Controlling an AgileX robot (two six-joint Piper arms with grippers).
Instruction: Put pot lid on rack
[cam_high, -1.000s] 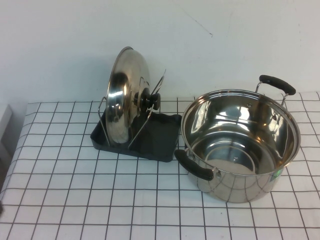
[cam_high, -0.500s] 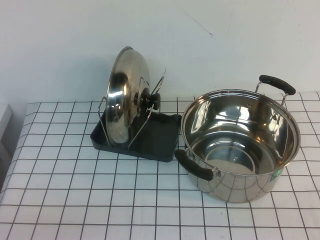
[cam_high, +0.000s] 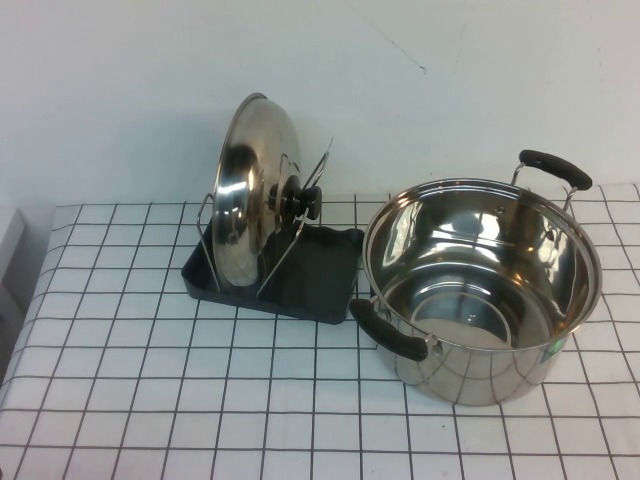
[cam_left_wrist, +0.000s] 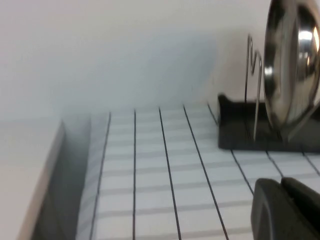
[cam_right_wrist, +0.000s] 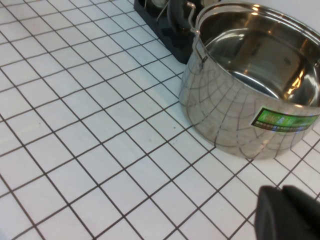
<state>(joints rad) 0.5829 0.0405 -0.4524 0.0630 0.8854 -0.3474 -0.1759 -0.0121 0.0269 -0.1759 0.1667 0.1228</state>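
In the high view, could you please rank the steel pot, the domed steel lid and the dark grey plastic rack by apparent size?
1. Shiny steel pot with black handles, nearest the camera.
2. Domed steel lid, standing on edge in the rack.
3. Dark grey plastic rack, though the lid hides part of it.
Neither pincer shows in this view.

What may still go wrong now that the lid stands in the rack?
The pot lid stands nearly upright on its edge between thin wire loops of the rack, so a bump could tip it or roll it out. The steel pot sits close beside the rack. The left gripper and right gripper are both low near the table; a careless move might nudge either.
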